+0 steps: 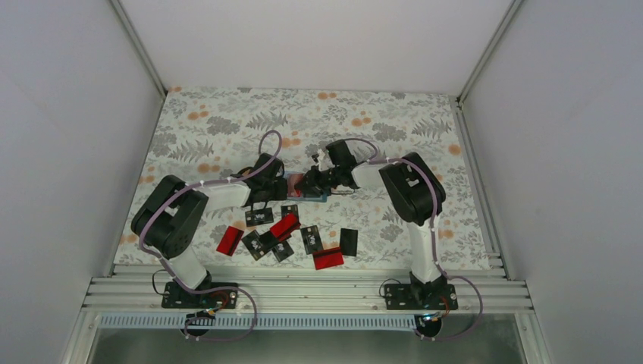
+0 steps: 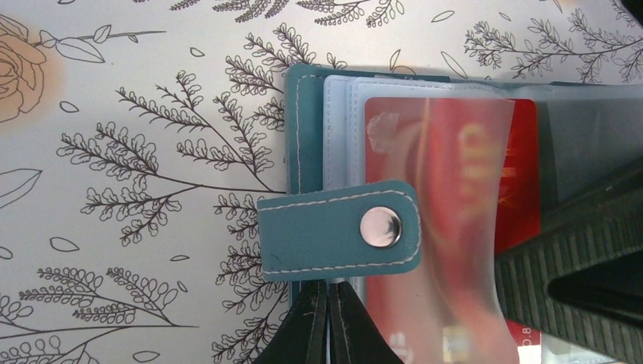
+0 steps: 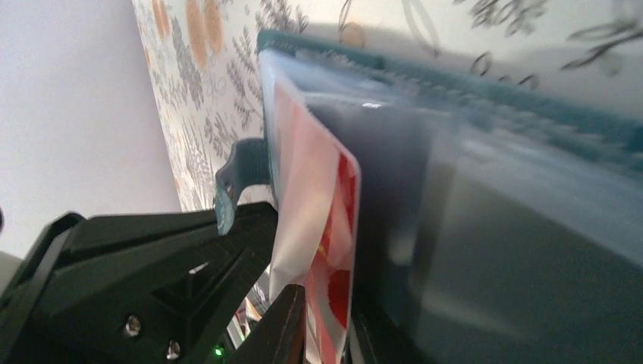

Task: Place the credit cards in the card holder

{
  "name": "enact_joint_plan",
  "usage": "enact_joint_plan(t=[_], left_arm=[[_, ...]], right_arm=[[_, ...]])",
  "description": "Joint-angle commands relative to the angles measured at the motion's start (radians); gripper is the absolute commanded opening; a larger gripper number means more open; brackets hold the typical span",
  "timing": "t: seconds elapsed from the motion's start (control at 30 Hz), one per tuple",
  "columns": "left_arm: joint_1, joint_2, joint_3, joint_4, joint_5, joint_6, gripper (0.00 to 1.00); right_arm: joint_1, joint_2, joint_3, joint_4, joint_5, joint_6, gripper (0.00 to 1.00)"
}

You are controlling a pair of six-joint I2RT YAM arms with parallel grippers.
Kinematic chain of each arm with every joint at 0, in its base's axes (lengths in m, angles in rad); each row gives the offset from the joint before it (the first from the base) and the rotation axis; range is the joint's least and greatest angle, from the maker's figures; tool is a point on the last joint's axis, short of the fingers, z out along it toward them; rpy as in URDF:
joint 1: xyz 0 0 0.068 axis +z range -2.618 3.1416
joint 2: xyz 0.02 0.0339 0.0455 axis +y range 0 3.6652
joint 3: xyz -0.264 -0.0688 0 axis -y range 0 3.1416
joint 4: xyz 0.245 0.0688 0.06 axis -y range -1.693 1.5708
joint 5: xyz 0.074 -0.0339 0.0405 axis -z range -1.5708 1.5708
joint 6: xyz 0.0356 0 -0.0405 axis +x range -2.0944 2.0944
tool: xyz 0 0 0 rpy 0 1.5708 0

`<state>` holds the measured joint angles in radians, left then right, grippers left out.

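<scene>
The teal card holder (image 1: 317,198) lies open on the floral cloth between my two grippers, its snap tab (image 2: 337,227) folded over the clear sleeves. My left gripper (image 2: 328,292) is shut on the card holder's (image 2: 303,152) left edge, just under the tab. A red credit card (image 2: 455,167) sits inside a clear sleeve. In the right wrist view that red card (image 3: 337,227) and its sleeve stand between the fingers of my right gripper (image 3: 330,318), which are opening. Loose credit cards lie nearer the arm bases, among them a red one (image 1: 229,240) and a black one (image 1: 349,241).
More loose cards, red (image 1: 284,225) (image 1: 327,258) and black (image 1: 259,217) (image 1: 312,239), are scattered in front of the holder. White walls close in the cloth on the left, right and back. An aluminium rail (image 1: 303,292) runs along the near edge.
</scene>
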<state>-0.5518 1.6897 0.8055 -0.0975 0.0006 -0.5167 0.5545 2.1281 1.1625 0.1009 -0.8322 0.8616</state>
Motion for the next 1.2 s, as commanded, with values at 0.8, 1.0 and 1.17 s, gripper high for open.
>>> enact_joint_plan(t=[0.8, 1.0, 1.17], left_arm=[[0.002, -0.117, 0.029, -0.164, -0.059, 0.028, 0.03], [0.003, -0.153, 0.045, -0.163, 0.024, 0.065, 0.10], [0.002, -0.132, 0.051, -0.132, 0.093, 0.068, 0.14]], right_arm=[[0.019, -0.197, 0.100, -0.383, 0.172, -0.277, 0.25], [0.023, -0.173, 0.131, -0.400, 0.194, -0.324, 0.11], [0.024, -0.109, 0.163, -0.393, 0.191, -0.354, 0.05]])
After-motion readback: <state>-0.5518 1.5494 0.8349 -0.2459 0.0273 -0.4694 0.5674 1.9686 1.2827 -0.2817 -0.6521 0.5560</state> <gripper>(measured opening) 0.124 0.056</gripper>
